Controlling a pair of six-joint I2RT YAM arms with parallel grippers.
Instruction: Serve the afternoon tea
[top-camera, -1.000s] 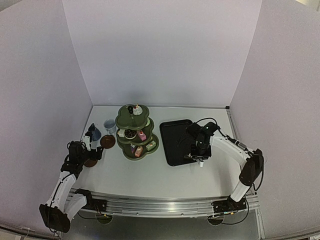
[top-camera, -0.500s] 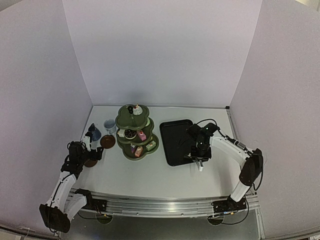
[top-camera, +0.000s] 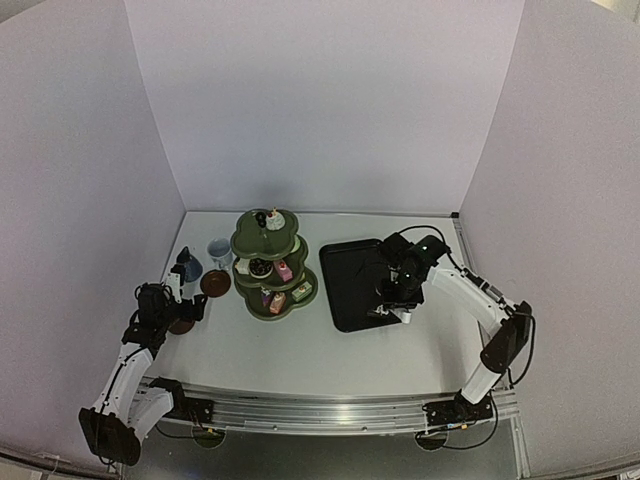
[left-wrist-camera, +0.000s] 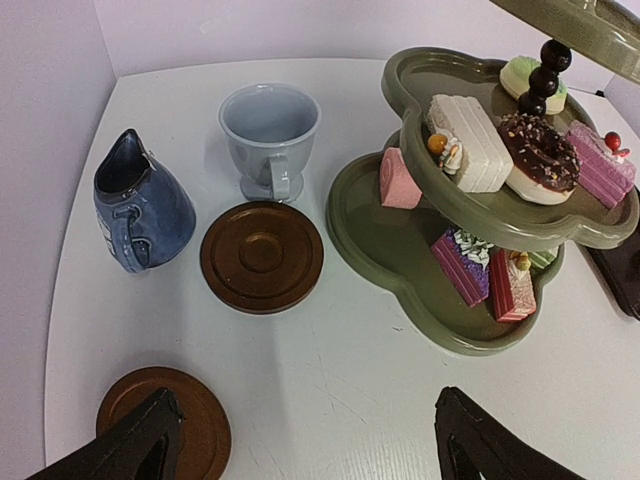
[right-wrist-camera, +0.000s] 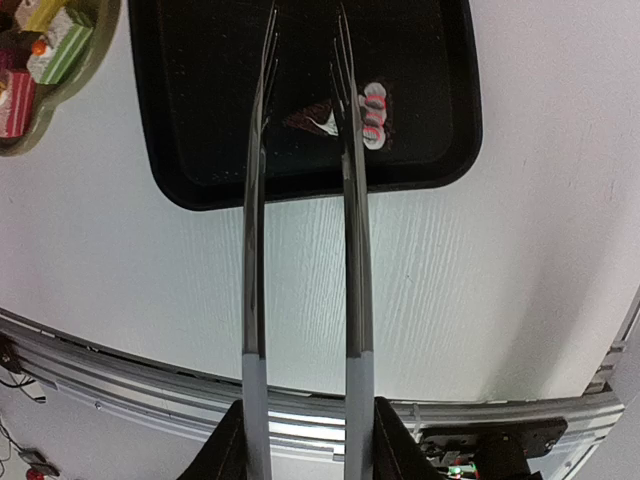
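Observation:
The olive-green three-tier stand (top-camera: 268, 265) holds several small cakes (left-wrist-camera: 535, 155). The dark-blue jug and the pale cup (left-wrist-camera: 270, 130) stand upright on the table. One brown saucer (left-wrist-camera: 262, 256) lies bare in front of them. A second saucer (left-wrist-camera: 195, 425) lies by my left finger. My left gripper (left-wrist-camera: 300, 450) is open and empty, low over the table. My right gripper (right-wrist-camera: 305, 445) is shut on the white tongs (right-wrist-camera: 305, 200). The tong arms are apart, with their tips over a chocolate slice (right-wrist-camera: 312, 121) with a pink and white topping.
The loose cake slice lies on the black tray (right-wrist-camera: 200, 120), right of the stand (right-wrist-camera: 55, 95). The tray also shows in the top view (top-camera: 345, 290). The table's near edge and metal rail (right-wrist-camera: 150, 370) run below the tongs. White walls enclose the table on three sides.
My right gripper with the tongs has moved a little back over the tray's near right part. The left arm has not moved.

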